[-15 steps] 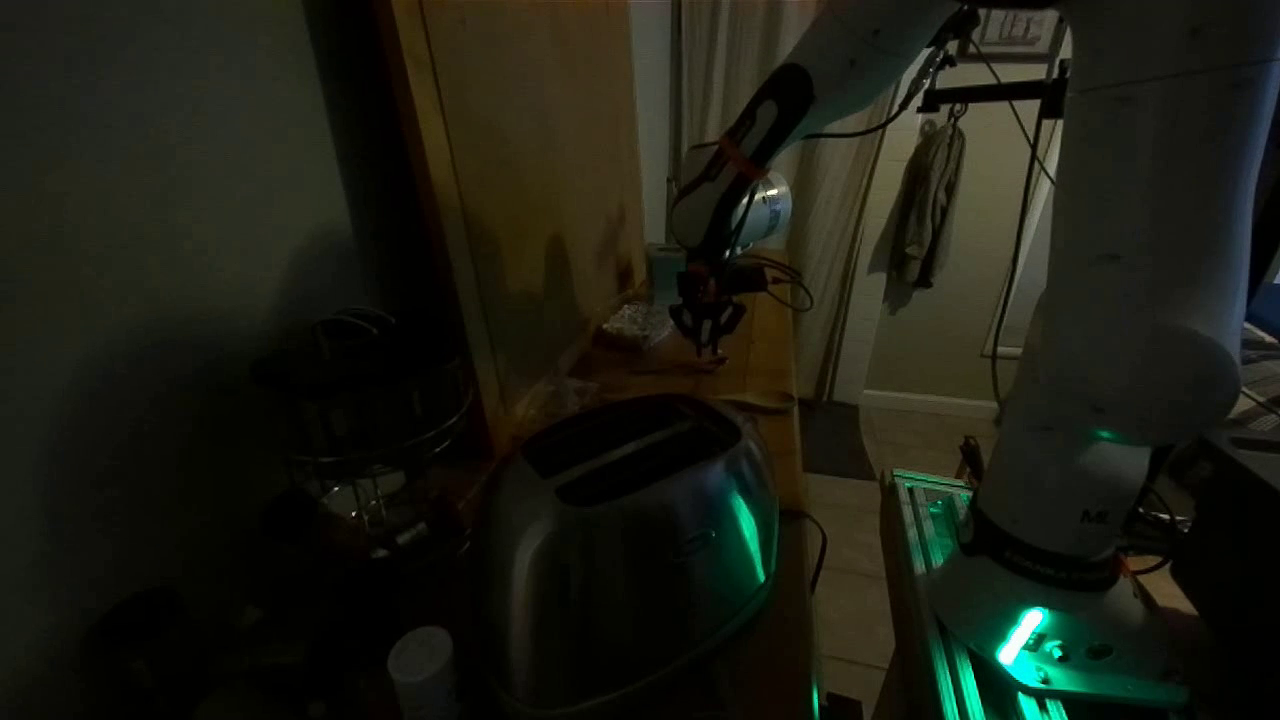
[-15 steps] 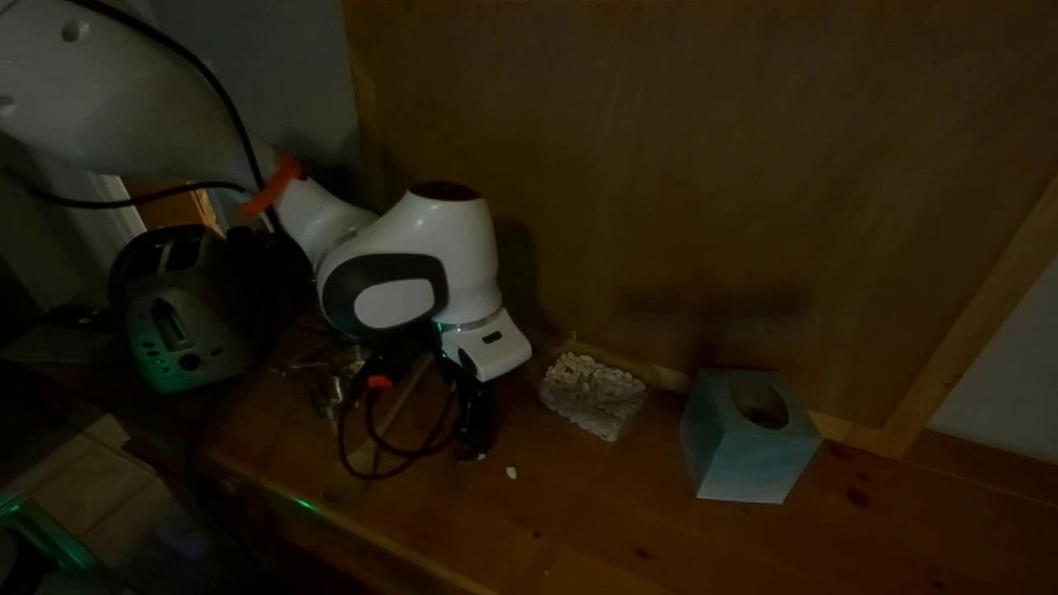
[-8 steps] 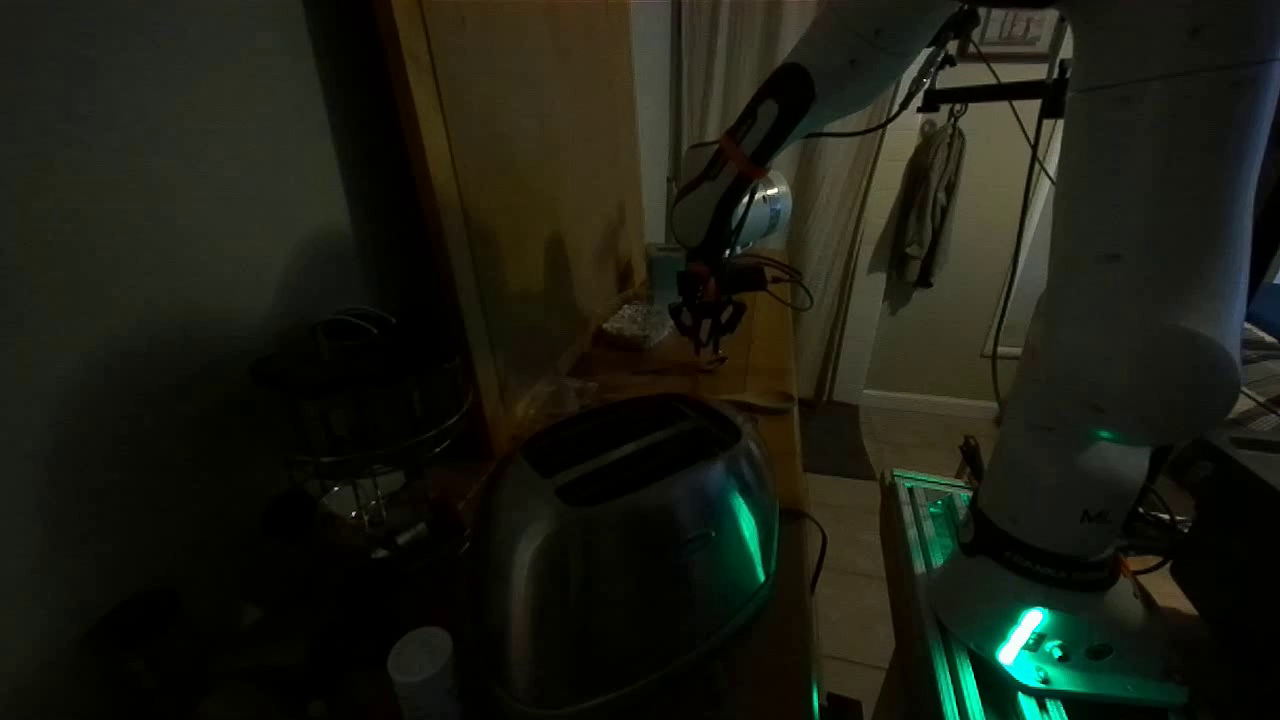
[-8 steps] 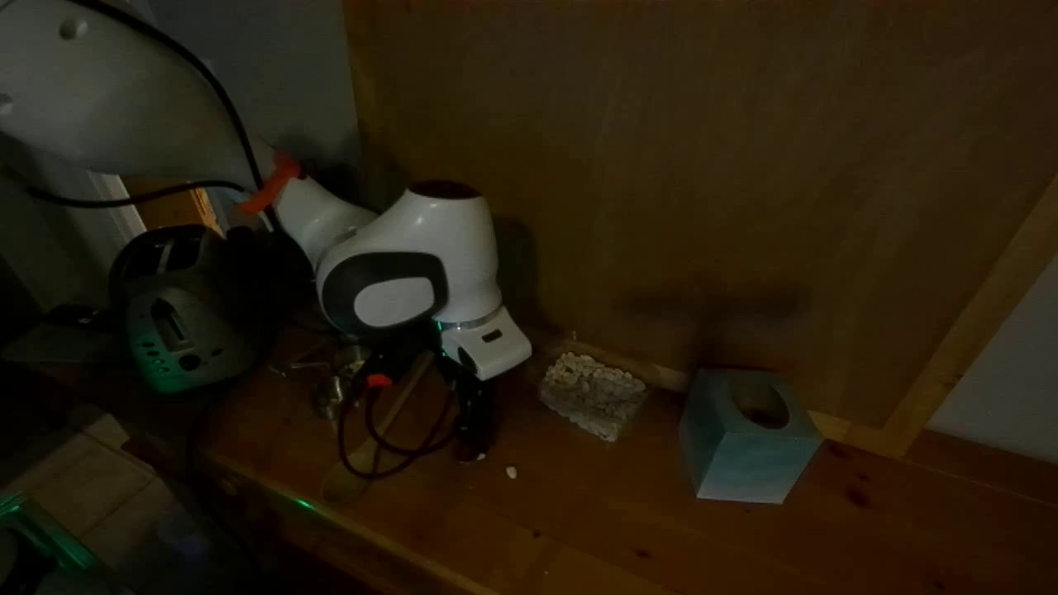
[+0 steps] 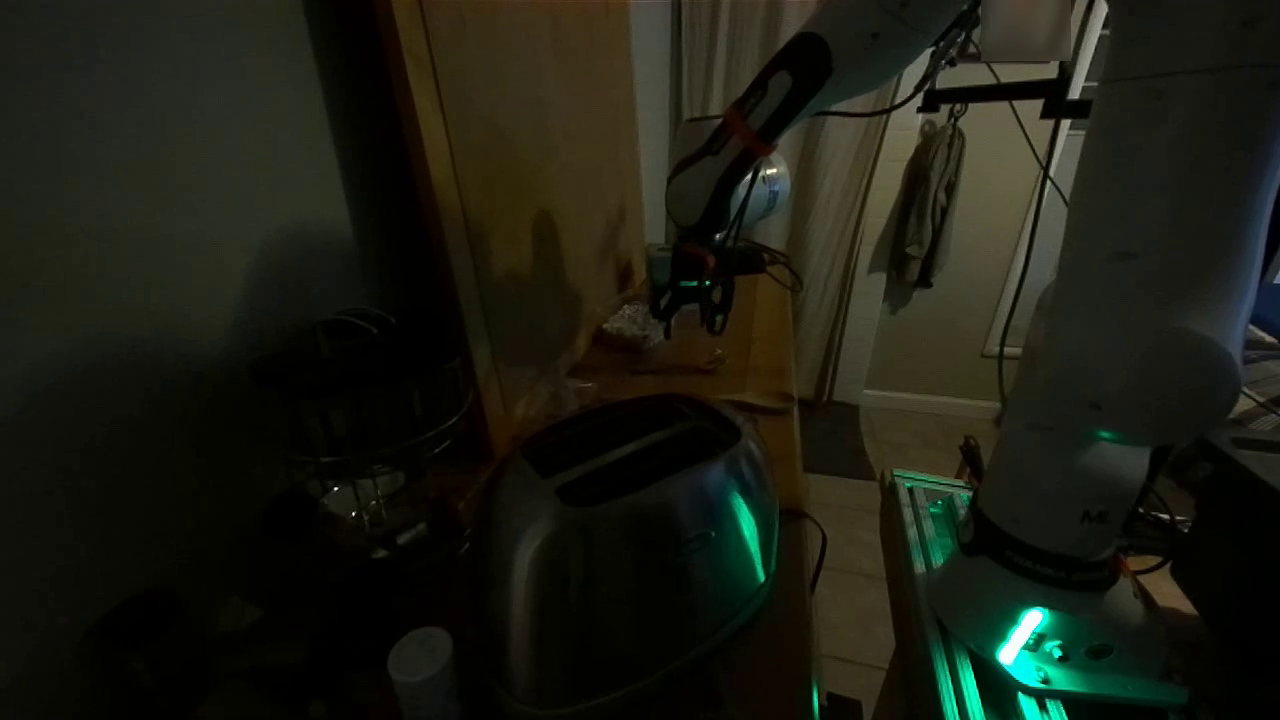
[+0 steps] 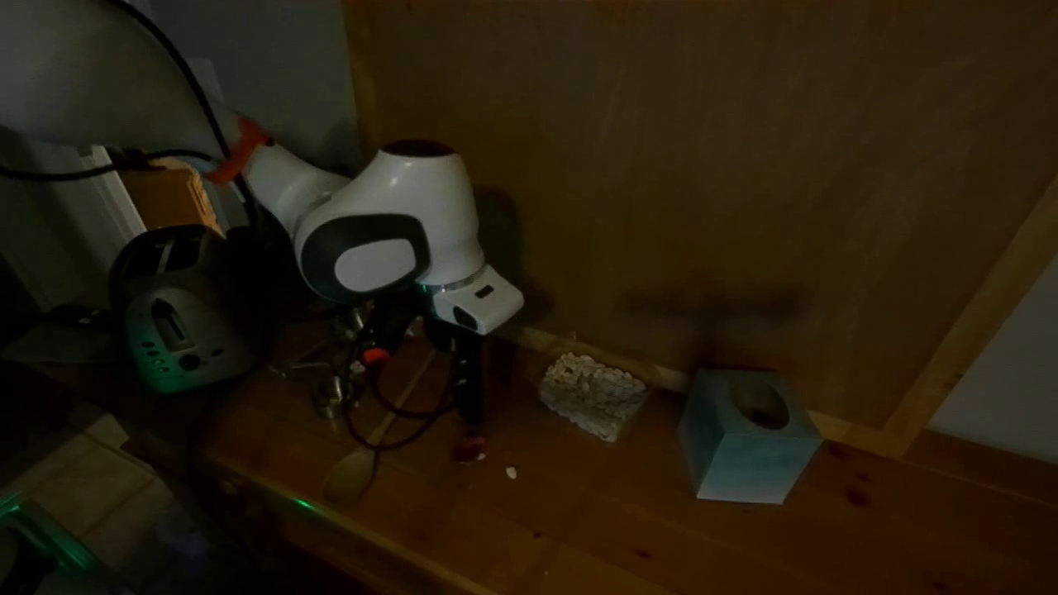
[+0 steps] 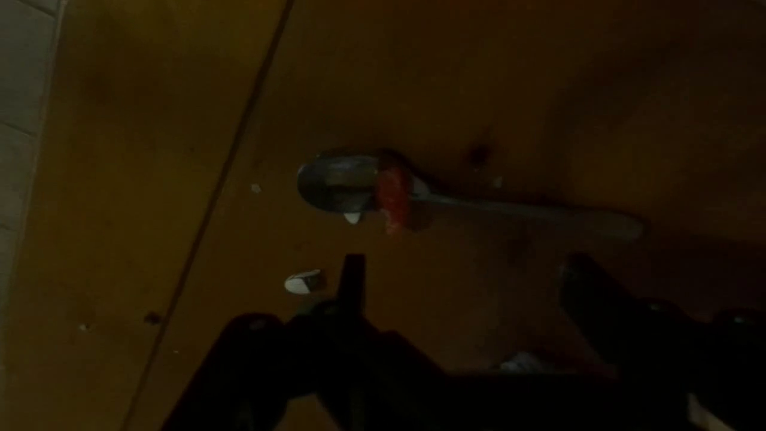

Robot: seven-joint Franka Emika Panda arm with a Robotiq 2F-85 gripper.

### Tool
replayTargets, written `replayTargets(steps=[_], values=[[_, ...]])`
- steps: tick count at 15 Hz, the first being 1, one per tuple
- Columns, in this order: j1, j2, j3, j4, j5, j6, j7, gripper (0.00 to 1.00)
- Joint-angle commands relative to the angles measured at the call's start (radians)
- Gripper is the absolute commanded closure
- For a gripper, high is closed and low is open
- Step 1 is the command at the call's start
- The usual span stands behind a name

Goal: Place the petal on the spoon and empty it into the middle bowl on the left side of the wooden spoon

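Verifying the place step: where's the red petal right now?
In the wrist view, near centre: the red petal lies across the metal spoon where bowl meets handle, right of a white piece.

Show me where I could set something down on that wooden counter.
In an exterior view, the brown wooden counter looks bare to the right of the blue cube-shaped tissue box and in front of it. It is crowded leftward: long wooden spoon, small shiny metal bowls, dark red petal, and the open black hand above.
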Motion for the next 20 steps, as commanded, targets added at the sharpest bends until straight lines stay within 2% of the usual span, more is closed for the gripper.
replayTargets(steps=[1,5,7,11,20], values=[[-0.011,-0.014,0.023,-0.007,0.003,-0.006,-0.047,0.0],[-0.015,-0.017,0.028,-0.011,0.004,-0.008,-0.054,0.0],[-0.009,-0.053,0.052,-0.031,0.066,-0.057,-0.229,0.0],[-0.011,-0.071,0.07,-0.055,0.083,-0.086,-0.45,0.0],[-0.014,-0.013,0.087,-0.03,0.1,-0.086,-0.965,0.0]])
